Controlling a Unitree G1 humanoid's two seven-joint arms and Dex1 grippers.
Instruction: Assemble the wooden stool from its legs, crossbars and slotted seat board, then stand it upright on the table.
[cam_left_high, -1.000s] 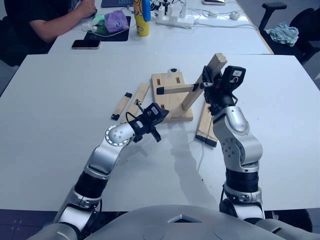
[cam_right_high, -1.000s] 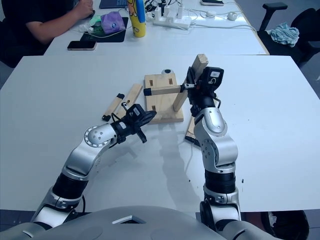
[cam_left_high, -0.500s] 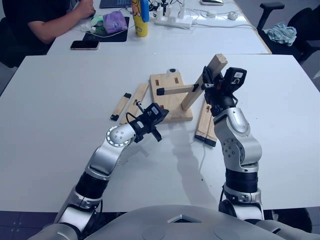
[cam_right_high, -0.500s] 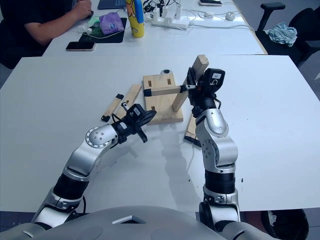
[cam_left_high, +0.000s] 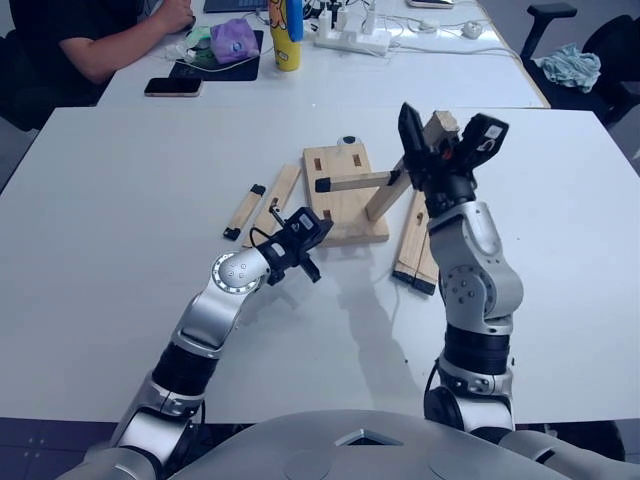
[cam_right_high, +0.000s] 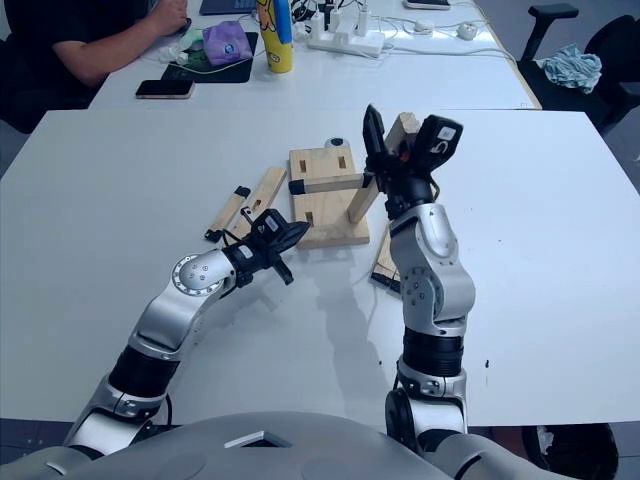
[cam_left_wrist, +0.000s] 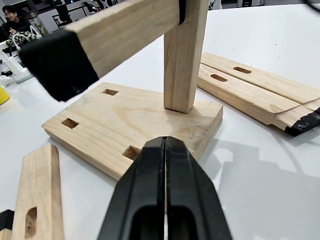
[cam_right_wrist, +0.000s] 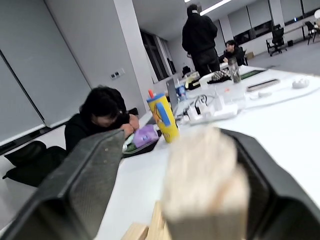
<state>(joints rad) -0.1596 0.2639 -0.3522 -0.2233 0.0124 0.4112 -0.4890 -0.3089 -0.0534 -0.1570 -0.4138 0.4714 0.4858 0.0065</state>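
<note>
Left side of the bench (cam_left_high: 110, 260): two loose pieces, a short black-ended one (cam_left_high: 243, 211) and a longer slotted one (cam_left_high: 281, 192), lie flat, side by side, just left of the seat board (cam_left_high: 345, 218).

Left gripper (cam_left_wrist: 165, 145) sits low at the board's near-left corner. Its fingers are pressed together with nothing between them. The tips point at the board's near edge, and I can't tell if they touch it.

The seat board lies flat mid-bench, slots up. One leg (cam_left_high: 388, 193) is planted in its right side and stands upright, square to the board. A crossbar (cam_left_high: 358, 181) is plugged into that leg and sticks out left over the board, black-capped end free.

Right gripper (cam_left_high: 430, 138) is up at the leg's top end, fingers spread wide either side of it, clamping nothing (the wrist view shows the leg end sitting between the fingers).

Two more legs (cam_left_high: 415, 243) lie flat together, just right of the board.

My read: we're early, at the first-leg seating step, with one of the legs in and the rest loose. Next move likely needs the right gripper to leave the leg top. The left gripper should pin the board so it doesn't skate. After that, fetch a leg from the right pair.
</note>
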